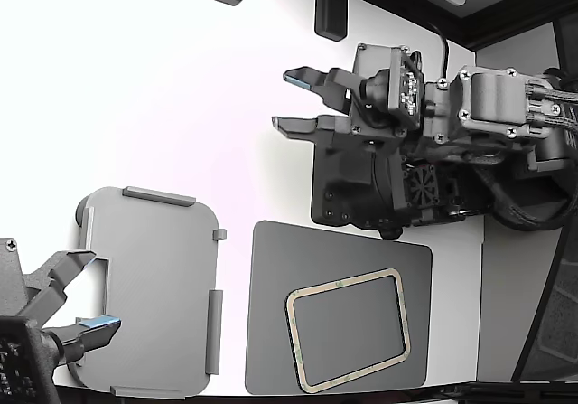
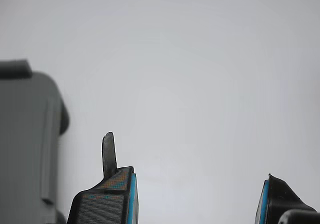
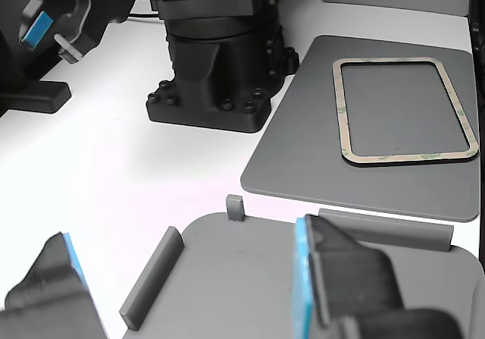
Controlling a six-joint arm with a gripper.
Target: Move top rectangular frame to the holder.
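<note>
Gripper [image 1: 291, 99] [image 2: 199, 178] hangs over bare white counter [image 1: 181, 106], jaws released, wide gap between the blue-padded tips, nothing in them. It sits near the top centre of the exterior view, tips pointing toward that view's left.

The top rectangular frame [image 1: 343, 283] [image 3: 390, 61] lies flat on the dark grey mat [image 1: 271, 332] [image 3: 303, 127], toward the mat's right side in the exterior view. It is slightly skewed against the mat's edges, and its hollow middle shows mat through it. Faint greenish patches run along the tan band. The frame is well apart from the gripper and untouched.

The holder [image 1: 153, 286] [image 3: 242, 278] [image 2: 25, 134] is a light grey tray with raised tabs on its edges. It lies just beside the mat on the exterior view's left, not touching it, and has no part in it.

The second arm's gripper [image 1: 101, 291] is at the holder's far left edge in the exterior view, jaws also spread, over the tray. The black arm base [image 3: 212, 73] stands on the counter just beside the mat.
</note>
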